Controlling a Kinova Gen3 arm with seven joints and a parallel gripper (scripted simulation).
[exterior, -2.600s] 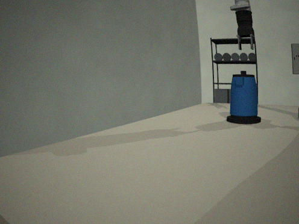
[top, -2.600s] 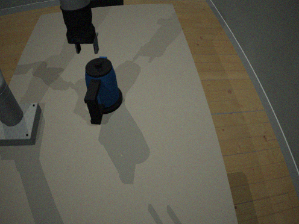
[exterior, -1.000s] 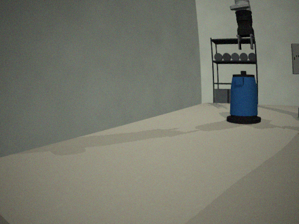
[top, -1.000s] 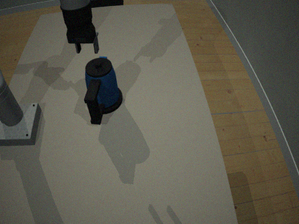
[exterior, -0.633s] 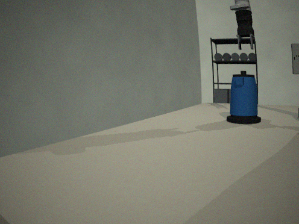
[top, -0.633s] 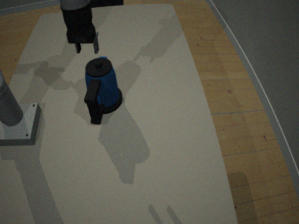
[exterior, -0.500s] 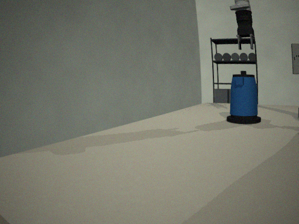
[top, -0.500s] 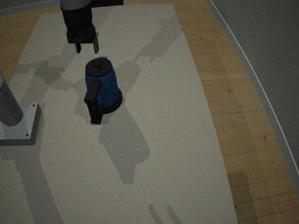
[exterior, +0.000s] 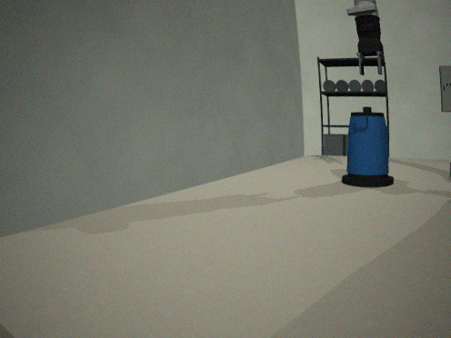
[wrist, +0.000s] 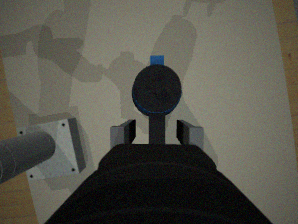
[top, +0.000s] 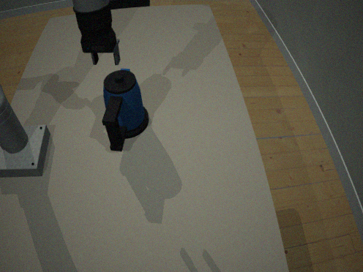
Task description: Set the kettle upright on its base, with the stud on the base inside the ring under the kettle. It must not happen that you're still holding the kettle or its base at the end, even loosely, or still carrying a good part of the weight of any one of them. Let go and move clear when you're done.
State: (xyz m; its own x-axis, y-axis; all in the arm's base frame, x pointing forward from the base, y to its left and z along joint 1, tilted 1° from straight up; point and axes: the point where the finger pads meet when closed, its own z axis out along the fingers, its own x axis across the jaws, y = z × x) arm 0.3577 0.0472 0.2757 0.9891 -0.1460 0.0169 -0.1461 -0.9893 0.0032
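The blue kettle [top: 128,104] [exterior: 367,145] [wrist: 156,91] with a black lid and a black handle [top: 113,122] stands upright on its round black base [top: 142,128] [exterior: 367,181] on the table. I cannot see the stud or the ring under it. My gripper [top: 105,57] [exterior: 369,64] [wrist: 156,128] is open and empty. It hangs well above the kettle, clear of the lid, with the fingers pointing down. In the wrist view the kettle's lid and handle show between the two fingers far below.
The arm's grey mount [top: 25,153] [wrist: 55,150] stands at the table's left edge. A dark shelf rack [exterior: 352,93] with round items stands behind the table. Wooden floor [top: 293,110] lies to the right of the table.
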